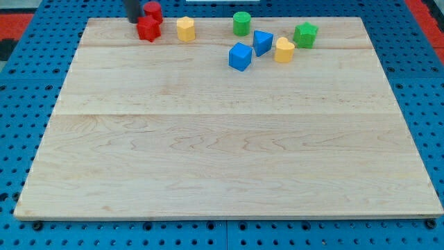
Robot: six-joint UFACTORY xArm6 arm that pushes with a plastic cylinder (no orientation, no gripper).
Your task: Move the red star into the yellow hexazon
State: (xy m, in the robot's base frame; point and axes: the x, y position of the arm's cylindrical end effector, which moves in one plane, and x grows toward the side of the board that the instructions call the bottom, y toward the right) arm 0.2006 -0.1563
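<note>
Red star (148,30) near yellow hexagon (185,29), seemingly apart.

Figure: our rod's lower end, top left of the view.
We see only a short, straight, dark grey stub, round in section, smooth and unmarked, cut off by the frame above; our tip (134,21) ends bluntly.

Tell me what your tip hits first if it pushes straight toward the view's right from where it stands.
Most likely the red star: my tip stands just at its upper left, seemingly touching. Beyond it lies the yellow hexagon. The red cylinder sits slightly higher; depth is unclear there.
</note>
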